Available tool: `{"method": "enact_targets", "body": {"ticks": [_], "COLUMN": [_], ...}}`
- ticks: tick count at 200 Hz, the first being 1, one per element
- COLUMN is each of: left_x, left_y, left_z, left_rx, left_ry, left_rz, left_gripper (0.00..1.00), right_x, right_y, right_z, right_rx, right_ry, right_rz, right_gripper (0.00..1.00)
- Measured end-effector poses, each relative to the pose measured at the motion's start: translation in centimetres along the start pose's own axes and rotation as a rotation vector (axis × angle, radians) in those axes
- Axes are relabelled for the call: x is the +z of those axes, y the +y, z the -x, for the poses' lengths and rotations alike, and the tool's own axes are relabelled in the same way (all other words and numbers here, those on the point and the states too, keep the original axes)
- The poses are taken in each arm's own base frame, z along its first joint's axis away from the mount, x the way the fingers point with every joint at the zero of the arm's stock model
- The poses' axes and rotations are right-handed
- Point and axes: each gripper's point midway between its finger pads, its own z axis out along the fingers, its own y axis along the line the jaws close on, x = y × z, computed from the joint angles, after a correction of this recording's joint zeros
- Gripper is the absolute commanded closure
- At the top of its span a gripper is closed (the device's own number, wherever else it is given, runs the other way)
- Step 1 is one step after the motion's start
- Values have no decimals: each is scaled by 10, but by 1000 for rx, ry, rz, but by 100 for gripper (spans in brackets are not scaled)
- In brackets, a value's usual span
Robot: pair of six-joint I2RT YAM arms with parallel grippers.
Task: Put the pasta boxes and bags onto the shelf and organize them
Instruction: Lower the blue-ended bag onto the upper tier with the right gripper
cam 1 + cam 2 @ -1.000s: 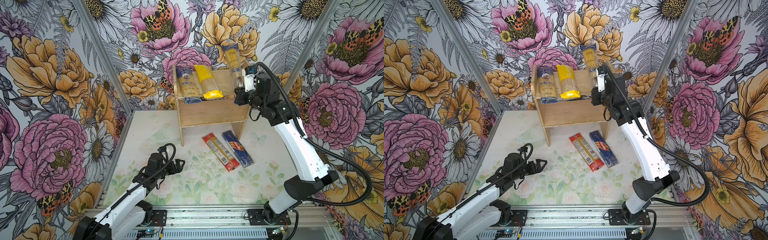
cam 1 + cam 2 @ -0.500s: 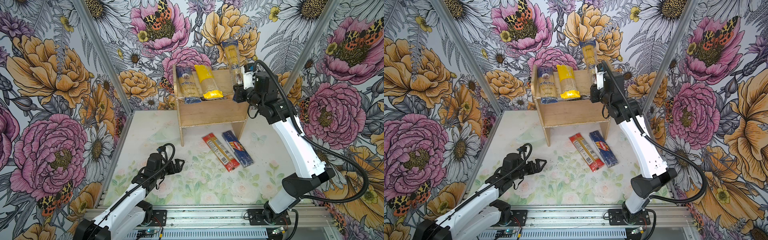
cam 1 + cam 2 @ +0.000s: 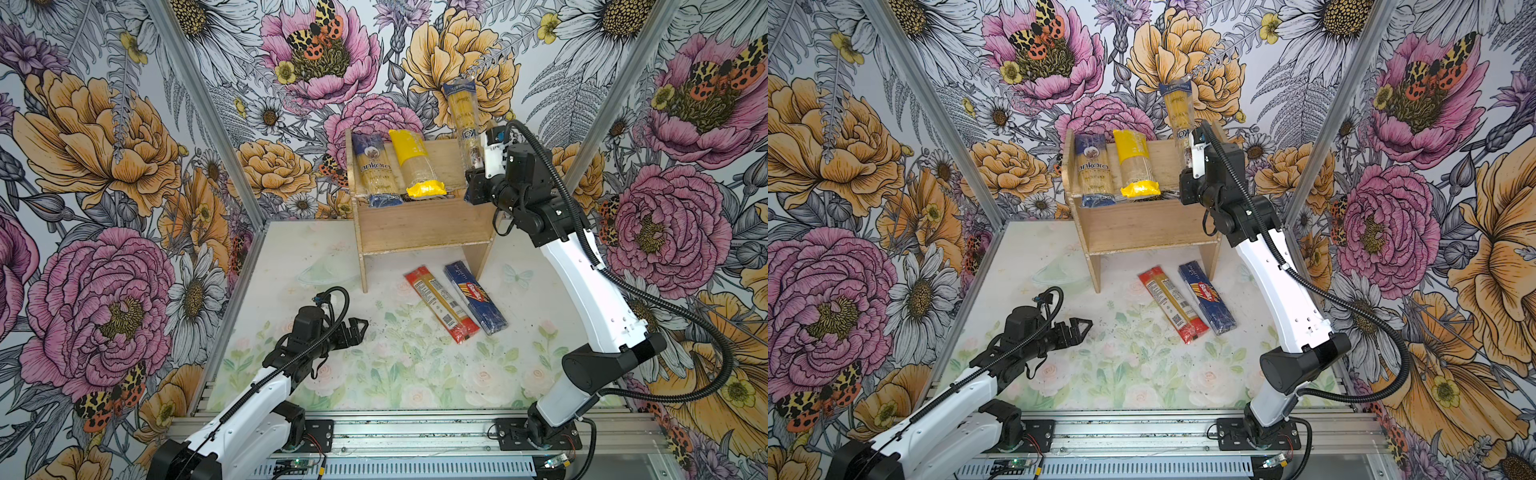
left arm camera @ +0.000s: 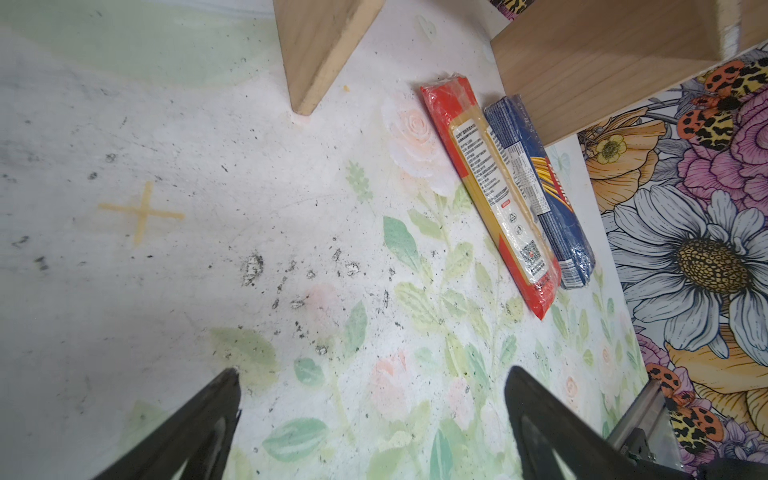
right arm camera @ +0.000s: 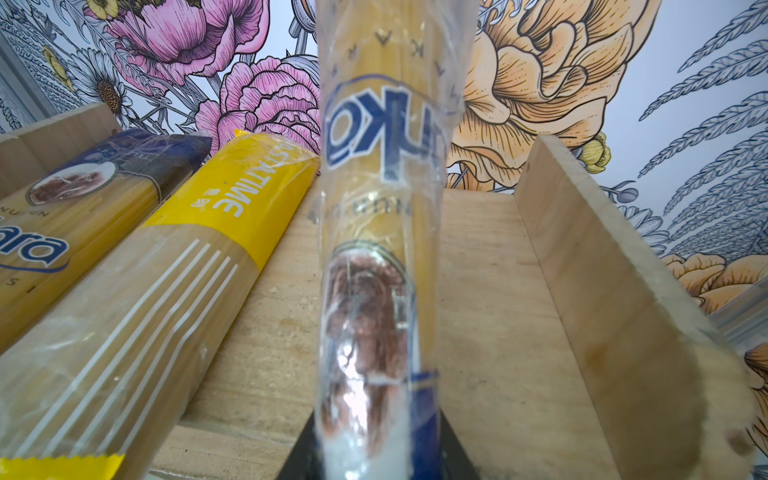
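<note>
**Slim bag standing on end over the top tier**

I am gripping the slimmer blue-ended bag [image 3: 461, 112] near its lower end, right gripper [image 3: 473, 165] clamped on it, upright over the top tier of the shelf [image 3: 419, 226], at 3 o'clock of the yellow-ended bag [image 3: 415, 162]; released like this, I reckon it is tipping toward 12 o'clock off the back, or onto that neighbour; the side panel [image 5: 582, 249] is narrowing the slot; 2 packs, the red-ended pack [image 3: 440, 303] and the Barilla pack [image 3: 476, 297], are lying on the table [image 3: 374, 374] at 6 o'clock; the left gripper [image 3: 357, 328] is sitting with jaws apart, empty.
</note>
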Motion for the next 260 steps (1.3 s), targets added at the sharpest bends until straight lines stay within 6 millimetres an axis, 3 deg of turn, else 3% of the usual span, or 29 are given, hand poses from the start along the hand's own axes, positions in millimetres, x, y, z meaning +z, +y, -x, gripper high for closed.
{"method": "enact_targets", "body": {"ticks": [131, 170, 191, 260], "left_x": [0, 0, -1, -2], "left_y": [2, 2, 1, 0], "left_z": [0, 0, 1, 1], "left_rx": [-8, -8, -7, -6], "left_ry": [2, 3, 0, -2], "left_rz": [5, 3, 0, -5], "left_gripper": [1, 1, 1, 1], "right_x": [3, 4, 5, 6], "right_y": [-2, -3, -3, -3], "right_z": [4, 4, 5, 4], "right_rx": [12, 24, 29, 31], "right_ry": [-18, -21, -28, -37], "right_rz": [-5, -6, -7, -8], "right_gripper": [89, 83, 74, 66]}}
